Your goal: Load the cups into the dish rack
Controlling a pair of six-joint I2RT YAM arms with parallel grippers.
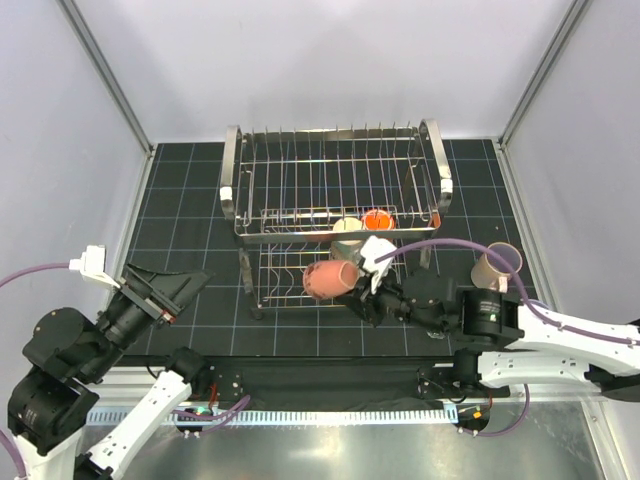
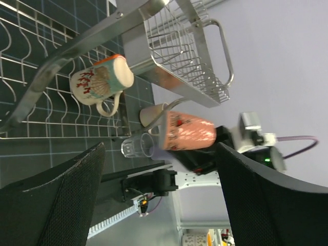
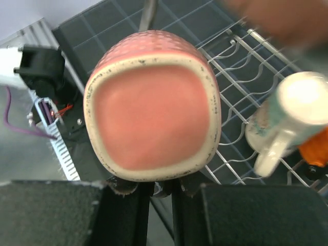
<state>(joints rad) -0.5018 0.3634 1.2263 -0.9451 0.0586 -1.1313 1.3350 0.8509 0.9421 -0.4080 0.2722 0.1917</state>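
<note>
The chrome dish rack (image 1: 236, 160) stands mid-table. My right gripper (image 1: 356, 285) is shut on the salmon-pink mug (image 1: 329, 279) and holds it on its side in the air in front of the rack. In the right wrist view the mug's base (image 3: 154, 102) faces the camera above the closed fingers (image 3: 128, 205). The cream printed mug (image 1: 347, 227) and the orange cup (image 1: 378, 219) sit in the rack. The beige-pink mug (image 1: 496, 265) stands on the mat at the right. My left gripper (image 1: 172, 288) is open and empty, left of the rack. The clear glass tumbler (image 2: 137, 146) shows in the left wrist view.
The black gridded mat (image 1: 190, 200) covers the table, with grey walls around it. The right arm (image 1: 490, 315) stretches across the front right, with a purple cable (image 1: 440, 243) arching over it. A metal ledge (image 1: 330, 425) runs along the near edge.
</note>
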